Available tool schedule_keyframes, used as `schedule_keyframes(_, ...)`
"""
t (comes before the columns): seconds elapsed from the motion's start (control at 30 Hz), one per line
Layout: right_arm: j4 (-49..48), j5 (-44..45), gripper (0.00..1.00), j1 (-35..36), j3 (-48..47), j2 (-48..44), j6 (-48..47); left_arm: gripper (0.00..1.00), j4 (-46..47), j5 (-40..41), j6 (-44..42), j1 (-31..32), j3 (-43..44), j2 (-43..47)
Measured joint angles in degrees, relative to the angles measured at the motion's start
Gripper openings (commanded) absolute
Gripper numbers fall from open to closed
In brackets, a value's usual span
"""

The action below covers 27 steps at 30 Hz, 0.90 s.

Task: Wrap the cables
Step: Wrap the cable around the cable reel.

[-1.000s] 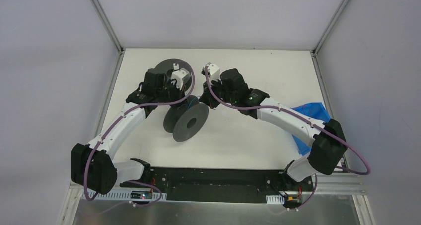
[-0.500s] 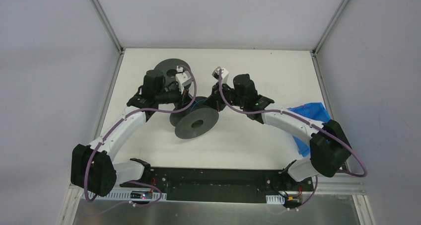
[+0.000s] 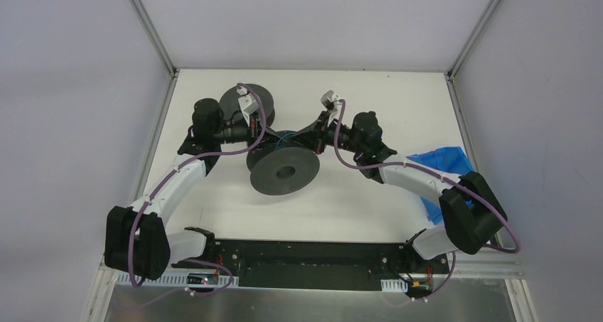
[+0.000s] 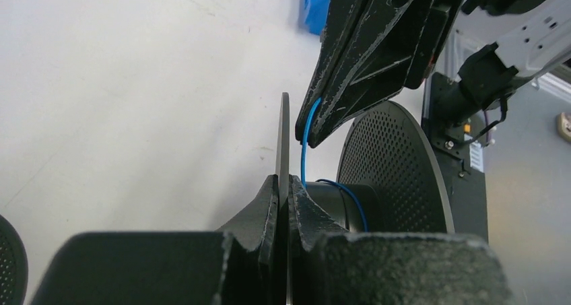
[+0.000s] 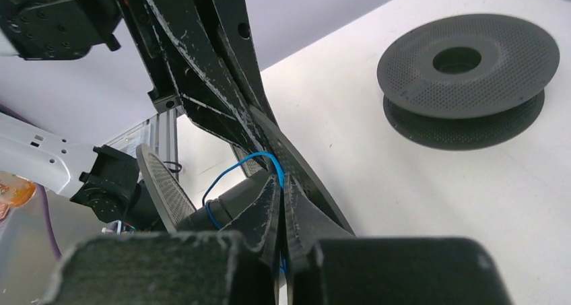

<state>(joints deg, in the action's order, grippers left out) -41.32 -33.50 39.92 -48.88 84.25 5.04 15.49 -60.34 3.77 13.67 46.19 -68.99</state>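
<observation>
I can read no words, numbers, labels or brand marks in any of my three views. Any markings on the left circuit board and the right circuit board, beside my arm bases, are too small to make out.

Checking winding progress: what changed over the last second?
Both arms tilted the held spool, turning its face up toward the camera; wrists spread apart. Unchanged: left gripper jaws clamped on its flange, right gripper pinching the blue cable, second spool, blue bag.
</observation>
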Motion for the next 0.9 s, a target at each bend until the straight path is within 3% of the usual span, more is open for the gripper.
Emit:
schedule_keyframes(0.33,-12.26,-4.22,0.00,-0.98,2.34,0.61,2.91,0.00,12.76,-4.61,12.35,-1.14,-1.20,-0.46)
schedule_keyframes(0.67,-20.00,-4.59,0.00,-3.02,2.84,2.75,7.89,0.00,34.71,-7.39,31.47,-4.42,-3.67,-6.91)
schedule_keyframes(0.9,-23.10,-2.49,0.03,-3.48,4.52,2.71,9.29,0.00,41.16,-7.58,36.70,-5.18,-4.13,-7.52)
